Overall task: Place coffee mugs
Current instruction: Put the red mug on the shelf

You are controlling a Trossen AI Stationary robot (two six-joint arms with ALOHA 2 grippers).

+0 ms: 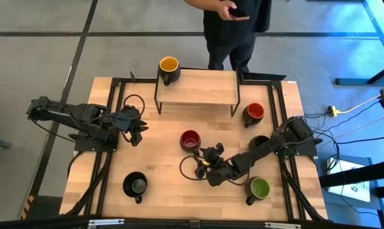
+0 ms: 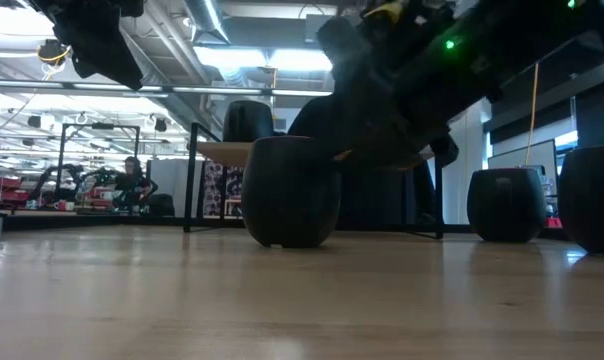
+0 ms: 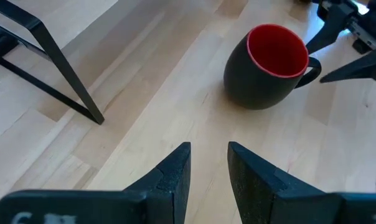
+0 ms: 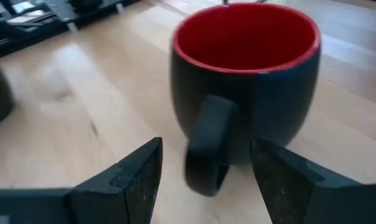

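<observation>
A red-inside coffee mug (image 1: pixel 190 140) stands upright on its base at the table's middle, its handle (image 4: pixel 206 149) turned toward my right gripper (image 4: pixel 206 180). That gripper is open and low, one finger on each side of the handle, touching nothing. A yellow-inside mug (image 1: pixel 169 69) stands on the far left corner of the wooden shelf (image 1: pixel 197 86). My left gripper (image 1: pixel 136 130) hangs open above the table, left of the red mug (image 3: pixel 272 65).
On the table stand an orange-red-inside mug (image 1: pixel 254 113) right of the shelf, a green-inside mug (image 1: pixel 259 188) near right, and a black mug (image 1: pixel 136 185) near left. Another black mug (image 1: pixel 259 143) is partly under my right arm. A person (image 1: pixel 233 32) stands beyond the far edge.
</observation>
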